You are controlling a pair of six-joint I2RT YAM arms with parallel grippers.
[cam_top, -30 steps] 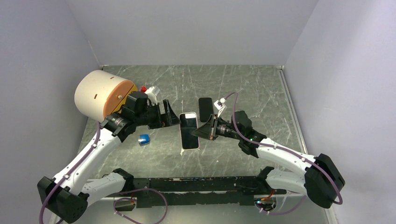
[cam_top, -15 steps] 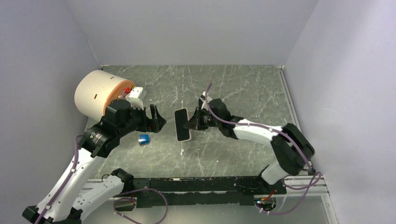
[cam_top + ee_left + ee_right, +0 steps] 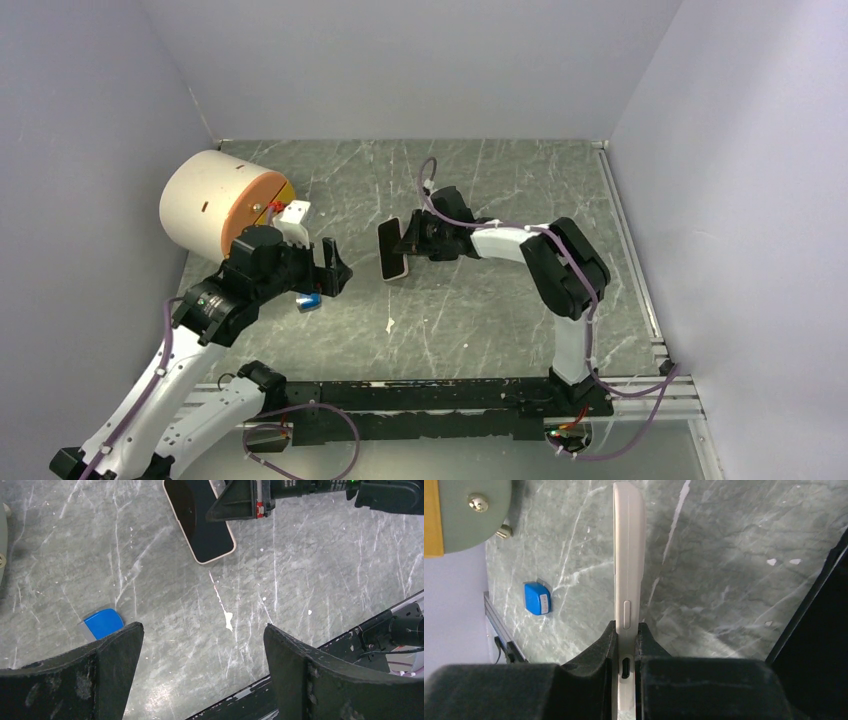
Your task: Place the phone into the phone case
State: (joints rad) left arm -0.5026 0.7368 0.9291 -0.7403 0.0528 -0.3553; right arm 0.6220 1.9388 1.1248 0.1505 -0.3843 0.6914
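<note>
My right gripper [image 3: 626, 630] is clamped across the thickness of the phone case [image 3: 626, 555], pinching it near one end so the pale shell sticks straight out ahead of the fingertips, edge-on to that wrist camera. From the left wrist I see the phone [image 3: 200, 525] as a dark screen framed all round by the beige rim, so I judge it already sits in the case, though I cannot tell whether every corner is snapped home. My left gripper [image 3: 200, 635] hangs with its fingers spread wide and nothing between them; the cased phone lies well ahead of it and slightly above its line, apart from it. A small blue block [image 3: 102, 622] rests on the counter [image 3: 300, 580] just beside the left gripper's left finger. To finish well, I would hold the right clamp firm without squeezing harder, since the grip is narrow and the case could pivot. Then I would bring the left gripper forward squarely to the free end and press along the rim, not the glass, steering wide of the blue block.
</note>
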